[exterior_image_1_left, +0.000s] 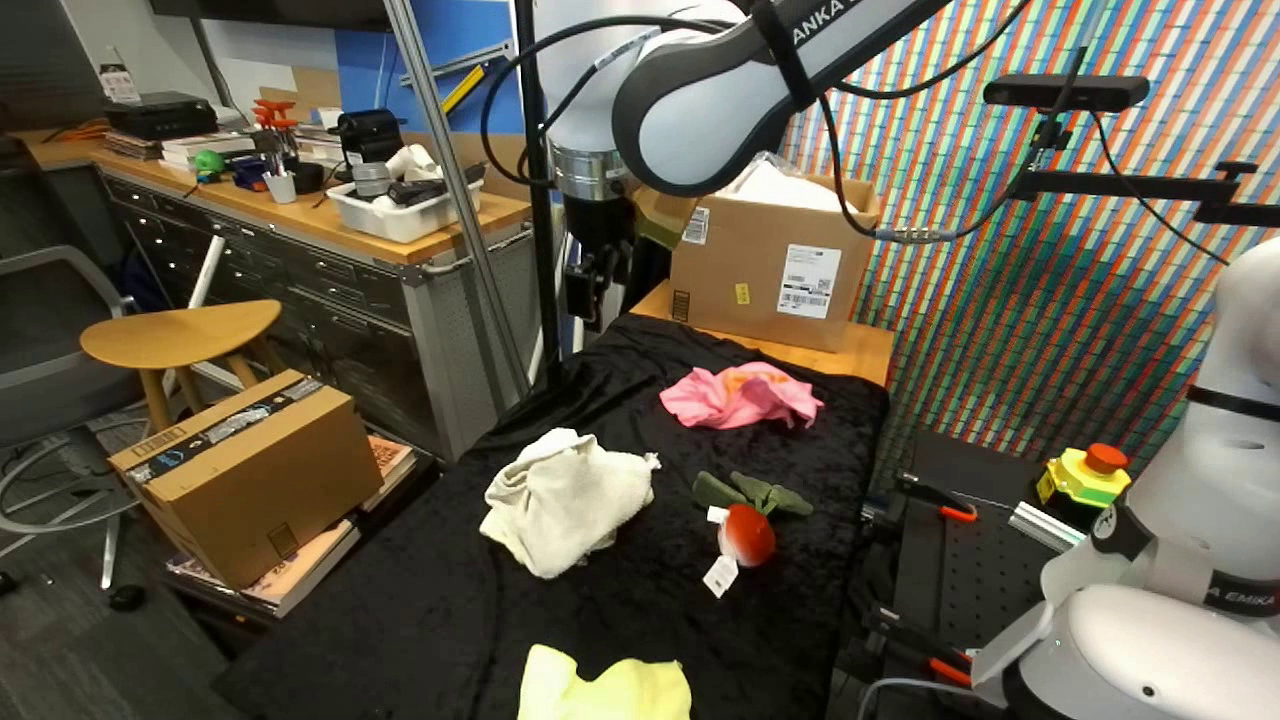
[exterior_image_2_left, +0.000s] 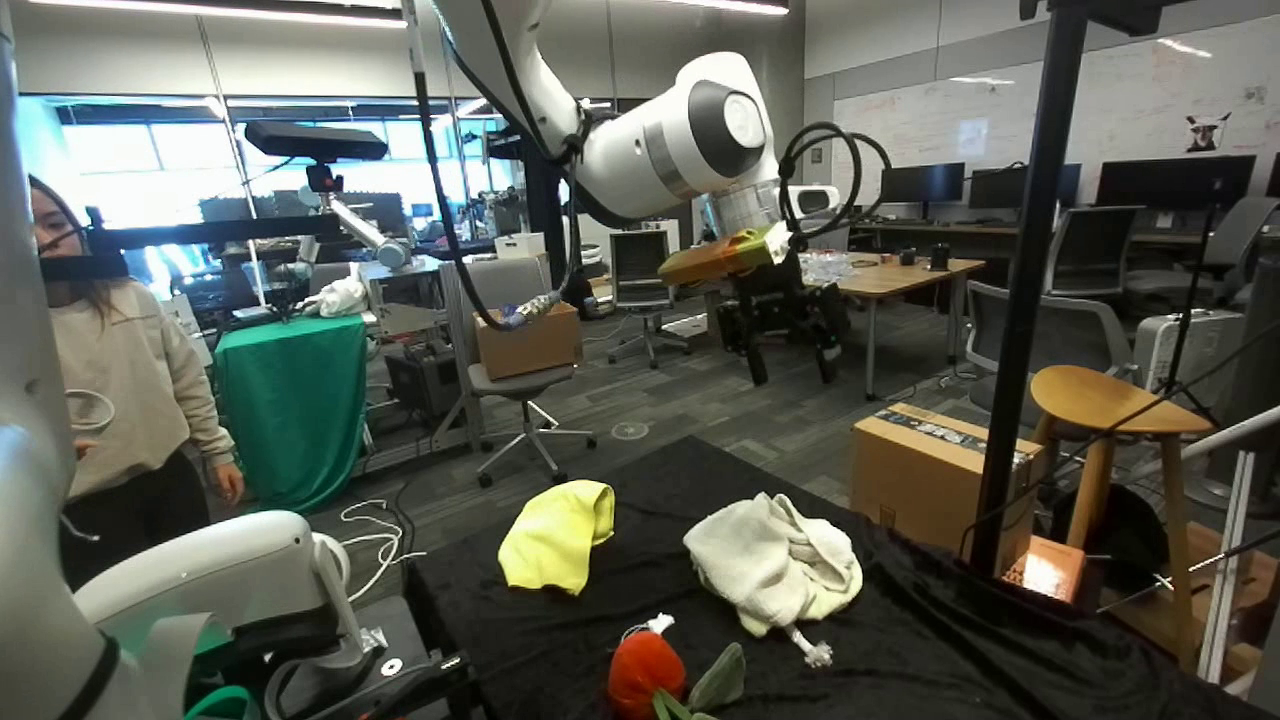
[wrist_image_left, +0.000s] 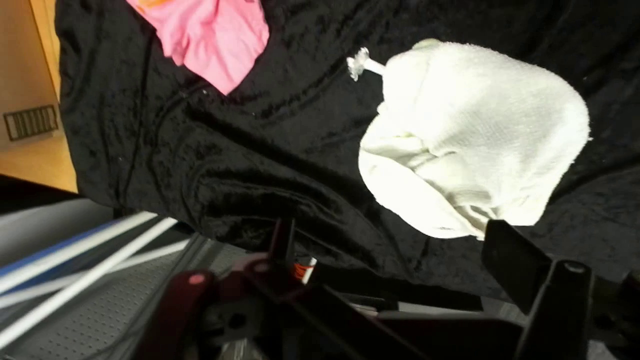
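The jaws stand spread with nothing between them, apart from the white cloth (wrist_image_left: 480, 110) that lies crumpled below on the black-draped bench (exterior_image_1_left: 868, 352). This reads as free-air positioning; gripping that cloth would call for moving over it, then lowering. Beyond it lies the pink cloth (wrist_image_left: 215, 40). The arm (exterior_image_2_left: 650, 150) reaches out high, wrist pointing downward.

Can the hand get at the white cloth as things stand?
Probably yes: the hand hangs open and empty in the air, and the wrist view shows nothing lying over the white cloth.
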